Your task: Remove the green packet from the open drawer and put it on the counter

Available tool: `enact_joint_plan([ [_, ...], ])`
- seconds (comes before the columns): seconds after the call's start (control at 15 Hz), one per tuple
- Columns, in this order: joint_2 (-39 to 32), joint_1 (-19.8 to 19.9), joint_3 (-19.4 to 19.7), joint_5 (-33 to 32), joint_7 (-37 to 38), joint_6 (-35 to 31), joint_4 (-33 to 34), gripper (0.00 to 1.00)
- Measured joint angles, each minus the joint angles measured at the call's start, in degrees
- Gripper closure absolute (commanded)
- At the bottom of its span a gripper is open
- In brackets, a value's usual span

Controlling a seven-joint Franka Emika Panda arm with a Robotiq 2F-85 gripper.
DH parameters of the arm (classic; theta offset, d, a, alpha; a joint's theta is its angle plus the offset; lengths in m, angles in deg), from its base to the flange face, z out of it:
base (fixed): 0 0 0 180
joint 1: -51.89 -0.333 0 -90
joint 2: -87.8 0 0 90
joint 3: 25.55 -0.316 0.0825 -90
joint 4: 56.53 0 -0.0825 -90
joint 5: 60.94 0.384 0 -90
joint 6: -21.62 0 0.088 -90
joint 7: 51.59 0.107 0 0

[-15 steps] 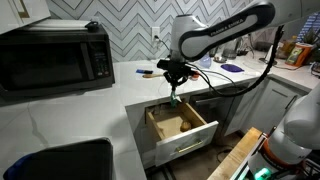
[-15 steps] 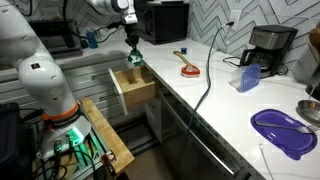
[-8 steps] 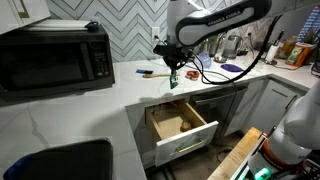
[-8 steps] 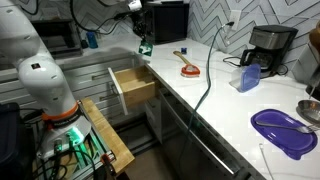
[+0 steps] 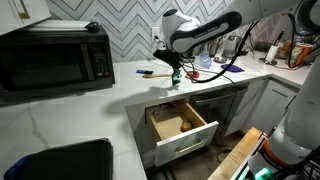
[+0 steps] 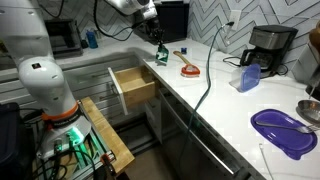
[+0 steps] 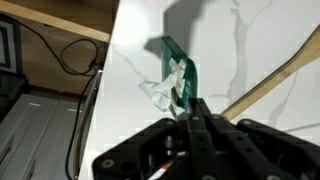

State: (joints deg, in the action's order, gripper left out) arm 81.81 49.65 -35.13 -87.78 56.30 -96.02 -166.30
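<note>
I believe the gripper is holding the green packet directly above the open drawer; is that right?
Not quite. The gripper does hold the green packet, and the drawer is open, but the packet hangs above the counter, not above the drawer. The wrist view shows this.

In an exterior view the white arm reaches over the white stone-look bench. Its gripper is clamped on the small green packet, which hangs from it over the bench top. In front of and below it the drawer stands pulled out, light wood showing behind its white front panel, and a black microwave sits on the bench at the left.
</note>
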Motion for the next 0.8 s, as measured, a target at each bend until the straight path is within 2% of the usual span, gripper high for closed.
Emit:
enact_joint_plan([
  [0.47, -7.0, -2.5, 4.9, -0.8, 5.0, 0.7, 4.1, 1.00],
  [0.67, -9.2, -3.4, 6.6, -1.6, 7.8, -1.4, 4.5, 1.00],
  [0.73, -9.9, -3.6, 7.2, -2.2, 8.9, -2.8, 4.5, 0.74],
  [0.8, -10.6, -3.8, 7.9, -2.9, 10.0, -4.4, 4.4, 0.72],
])
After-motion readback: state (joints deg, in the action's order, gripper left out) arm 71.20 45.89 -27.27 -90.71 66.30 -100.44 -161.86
